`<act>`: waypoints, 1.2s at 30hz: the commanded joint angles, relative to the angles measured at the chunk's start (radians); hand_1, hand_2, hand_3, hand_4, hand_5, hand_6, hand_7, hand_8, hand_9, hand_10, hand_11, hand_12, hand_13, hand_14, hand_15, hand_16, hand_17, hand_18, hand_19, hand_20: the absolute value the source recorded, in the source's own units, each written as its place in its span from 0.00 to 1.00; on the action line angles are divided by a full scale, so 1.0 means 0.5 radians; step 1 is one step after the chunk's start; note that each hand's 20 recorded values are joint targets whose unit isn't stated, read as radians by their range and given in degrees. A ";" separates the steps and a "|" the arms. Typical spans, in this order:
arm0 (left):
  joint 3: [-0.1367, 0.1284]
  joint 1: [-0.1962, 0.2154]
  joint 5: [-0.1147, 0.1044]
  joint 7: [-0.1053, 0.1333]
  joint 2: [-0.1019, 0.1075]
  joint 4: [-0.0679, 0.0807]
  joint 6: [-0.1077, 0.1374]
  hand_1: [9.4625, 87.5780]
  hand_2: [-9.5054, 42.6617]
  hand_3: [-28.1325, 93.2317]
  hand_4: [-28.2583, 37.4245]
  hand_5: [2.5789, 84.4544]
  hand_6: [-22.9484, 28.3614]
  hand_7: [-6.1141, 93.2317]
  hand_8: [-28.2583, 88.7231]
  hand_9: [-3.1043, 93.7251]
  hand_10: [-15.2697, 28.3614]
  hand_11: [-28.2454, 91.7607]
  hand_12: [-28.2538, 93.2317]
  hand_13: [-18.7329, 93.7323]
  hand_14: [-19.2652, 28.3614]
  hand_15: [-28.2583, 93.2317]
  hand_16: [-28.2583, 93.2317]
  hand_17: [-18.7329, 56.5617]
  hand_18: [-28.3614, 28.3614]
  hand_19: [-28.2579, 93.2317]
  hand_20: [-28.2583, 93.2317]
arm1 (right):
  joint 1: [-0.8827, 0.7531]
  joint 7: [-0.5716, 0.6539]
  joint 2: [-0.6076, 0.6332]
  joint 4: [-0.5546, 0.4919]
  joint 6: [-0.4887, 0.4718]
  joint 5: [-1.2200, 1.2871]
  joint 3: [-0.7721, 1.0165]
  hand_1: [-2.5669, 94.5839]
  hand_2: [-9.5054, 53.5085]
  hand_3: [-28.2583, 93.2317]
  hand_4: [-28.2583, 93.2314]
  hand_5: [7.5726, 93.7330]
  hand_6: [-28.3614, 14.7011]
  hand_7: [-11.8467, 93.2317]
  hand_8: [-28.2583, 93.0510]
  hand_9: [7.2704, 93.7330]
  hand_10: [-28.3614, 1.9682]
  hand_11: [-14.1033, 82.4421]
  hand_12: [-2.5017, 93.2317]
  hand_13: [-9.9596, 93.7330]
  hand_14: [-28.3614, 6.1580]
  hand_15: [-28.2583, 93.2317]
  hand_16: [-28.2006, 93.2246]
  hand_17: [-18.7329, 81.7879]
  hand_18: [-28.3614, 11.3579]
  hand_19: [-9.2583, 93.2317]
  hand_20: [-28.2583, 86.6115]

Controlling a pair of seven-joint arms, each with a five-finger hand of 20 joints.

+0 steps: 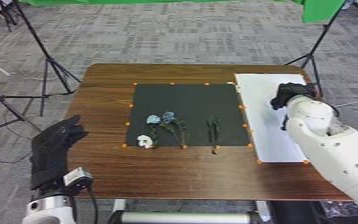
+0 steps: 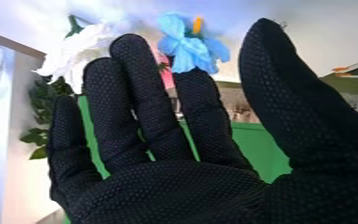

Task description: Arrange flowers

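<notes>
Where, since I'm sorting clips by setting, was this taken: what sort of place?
Probably a robotics lab or test studio: black stands on grey carpet, green sheeting beyond the table, and orange marks around the dark mat.

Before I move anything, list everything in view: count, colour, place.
table: one, brown, centre
mat: one, black, on table
sheet: one, white, right of mat
pale blue flowers: two, mat's left half
white flower: one, mat's near left
stems: several, green, mat's right half
blooms: blue, white, pink, beyond fingers, right wrist view
leaves: green, beside them
cloth: green, beyond table
stands: several, black, both sides
left robot hand: one, black, table's left edge
right robot hand: one, black, above sheet
</notes>
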 commanded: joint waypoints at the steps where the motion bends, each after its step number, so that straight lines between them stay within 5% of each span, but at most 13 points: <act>1: 0.007 0.000 -0.010 -0.006 -0.004 -0.007 -0.012 0.25 0.28 0.91 0.20 0.62 0.78 0.26 0.16 0.47 0.92 0.66 0.34 0.46 1.00 0.93 0.04 0.19 0.92 0.68 0.61 | 0.035 0.094 0.048 0.047 0.218 -0.091 -0.186 0.41 0.03 0.93 0.00 0.63 0.62 0.34 0.11 0.61 0.43 0.60 0.25 0.47 0.22 0.87 0.39 0.17 0.01 0.70 0.50; 6: 0.002 0.006 0.002 -0.017 -0.016 -0.010 -0.011 0.25 0.28 0.91 0.20 0.62 0.78 0.26 0.16 0.47 0.92 0.66 0.34 0.46 1.00 0.93 0.04 0.20 0.92 0.68 0.61 | 0.053 0.107 0.077 0.057 0.357 -0.137 -0.273 0.53 0.03 0.85 0.00 0.79 0.67 0.39 0.21 0.82 0.68 0.45 0.41 0.58 0.44 0.83 0.48 0.22 0.07 0.73 0.49; 10: 0.003 0.016 -0.014 -0.005 -0.005 -0.013 -0.005 0.25 0.28 0.91 0.21 0.62 0.78 0.26 0.16 0.47 0.92 0.66 0.34 0.46 1.00 0.93 0.04 0.20 0.92 0.68 0.61 | 0.070 0.117 0.117 0.043 0.503 -0.169 -0.342 0.55 0.03 0.85 0.00 0.83 0.69 0.39 0.22 0.86 0.71 0.44 0.42 0.60 0.52 0.82 0.51 0.24 0.10 0.74 0.49; 31: -0.027 0.041 0.021 -0.058 -0.035 -0.030 -0.002 0.25 0.28 0.91 0.20 0.62 0.78 0.26 0.16 0.47 0.92 0.66 0.34 0.46 1.00 0.93 0.04 0.19 0.92 0.68 0.61 | 0.054 -0.263 -0.046 -0.414 0.681 -0.244 -0.386 0.57 0.00 0.86 0.00 0.86 0.68 0.36 0.25 0.90 0.79 0.42 0.49 0.64 0.54 0.82 0.56 0.26 0.11 0.75 0.49; 34: -0.013 0.040 -0.015 -0.032 -0.003 -0.028 0.013 0.25 0.28 0.91 0.20 0.62 0.78 0.26 0.16 0.47 0.92 0.66 0.34 0.46 1.00 0.93 0.04 0.19 0.92 0.68 0.61 | 0.063 -0.292 -0.115 -0.430 0.675 -0.264 -0.438 0.57 0.00 0.86 0.00 0.86 0.68 0.36 0.25 0.90 0.79 0.42 0.49 0.64 0.54 0.82 0.56 0.26 0.11 0.75 0.49; 36: -0.027 0.046 0.015 -0.057 -0.027 -0.031 -0.001 0.25 0.28 0.91 0.21 0.62 0.78 0.26 0.16 0.47 0.92 0.66 0.34 0.46 1.00 0.93 0.04 0.19 0.92 0.68 0.61 | 0.061 -0.308 -0.166 -0.431 0.661 -0.274 -0.464 0.57 0.00 0.86 0.00 0.86 0.68 0.36 0.25 0.90 0.79 0.42 0.49 0.64 0.54 0.82 0.56 0.26 0.11 0.75 0.49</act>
